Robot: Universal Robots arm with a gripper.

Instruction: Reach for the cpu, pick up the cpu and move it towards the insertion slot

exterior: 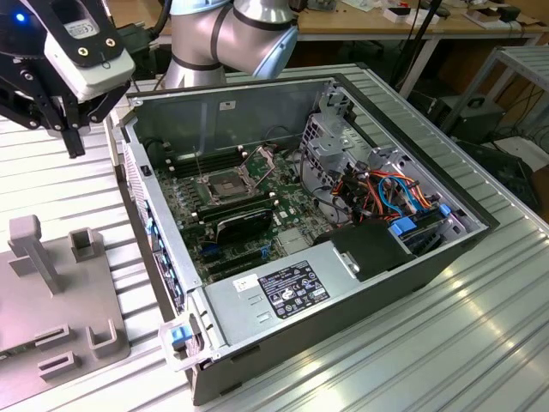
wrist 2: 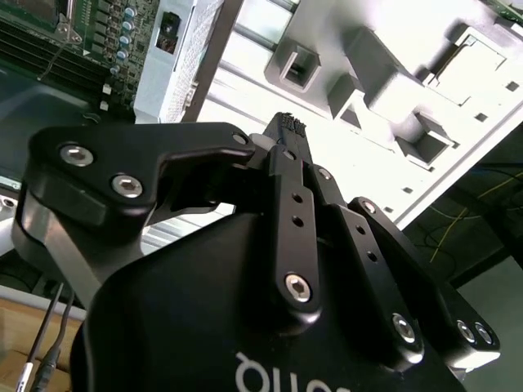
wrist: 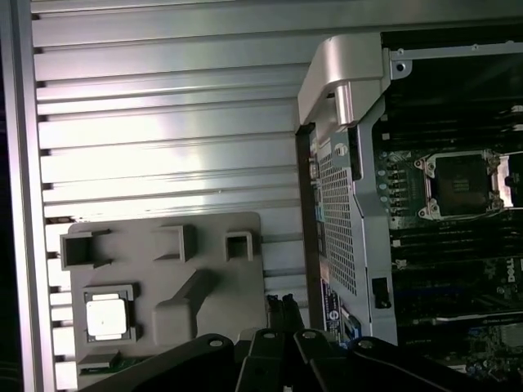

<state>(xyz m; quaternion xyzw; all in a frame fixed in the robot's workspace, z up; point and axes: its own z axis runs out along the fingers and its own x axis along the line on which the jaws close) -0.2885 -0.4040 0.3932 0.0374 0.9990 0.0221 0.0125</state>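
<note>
The cpu (wrist: 108,317), a small pale square chip, lies in a recess of the grey fixture plate (wrist: 208,273) in the first wrist view. My gripper (exterior: 75,146) hangs high above the ribbed table at the exterior view's left, beside the open computer case and apart from the cpu. Its black fingers (wrist 2: 286,155) are pressed together with nothing between them; the gripper (wrist: 282,304) is off to one side of the chip. The insertion slot (exterior: 225,185), a square socket with a dark centre and a raised metal plate, sits on the motherboard inside the case, and the insertion slot (wrist: 460,184) faces the first wrist camera.
The open computer case (exterior: 154,232) has tall metal walls around the motherboard, a black finned card (exterior: 244,225), a labelled power-supply box (exterior: 292,287) and bundled cables (exterior: 377,193). The grey fixture plate (exterior: 64,296) carries upright posts. The arm's silver body (exterior: 232,34) stands behind the case.
</note>
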